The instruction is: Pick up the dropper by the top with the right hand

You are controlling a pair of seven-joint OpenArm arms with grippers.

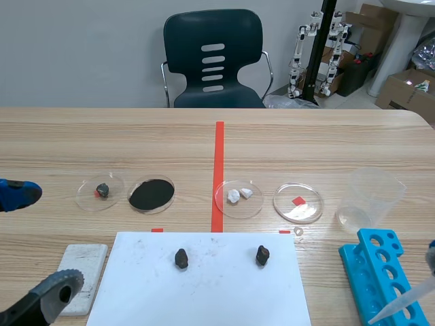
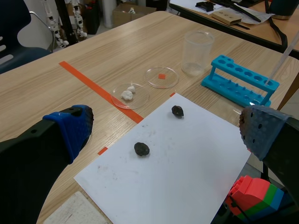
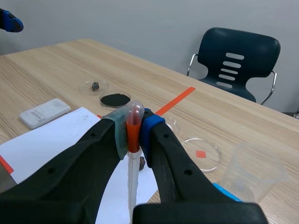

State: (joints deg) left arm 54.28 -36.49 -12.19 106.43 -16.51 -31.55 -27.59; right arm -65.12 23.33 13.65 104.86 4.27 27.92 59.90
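Pale wood-grain table point(image 1: 306, 142) runs back to a dark moulded chair point(image 1: 213, 58) against a grey wall. My right claw point(image 3: 134, 128) is clamped on the dropper point(image 3: 133, 158). Its two dotted pads, one grey-green and one blue, pinch the orange-red collar just beneath the clear rounded bulb. The pale translucent stem hangs down between my thick black fingers. In the scene view its thin tapered tip slants in at the lower right corner, above the near end of a bright blue plastic tube rack point(image 1: 384, 275) with round holes.

Above the rack stands a clear plastic beaker point(image 1: 370, 200). Leftward across mid-frame lie four shallow round dishes. The rightmost dish point(image 1: 298, 202) shows an orange-red square, the next dish point(image 1: 238, 198) holds white chunks, the third dish point(image 1: 151, 194) is filled with black powder, and the leftmost dish point(image 1: 100, 191) holds a small dark lump.

At lower centre a white sheet point(image 1: 204, 292) carries a left lump point(image 1: 181, 258) and a right lump point(image 1: 262, 255), both dark and rough. A white rectangular block point(image 1: 81, 268) lies at its left. My left claw point(image 2: 163, 133) gapes wide, gripping nothing.
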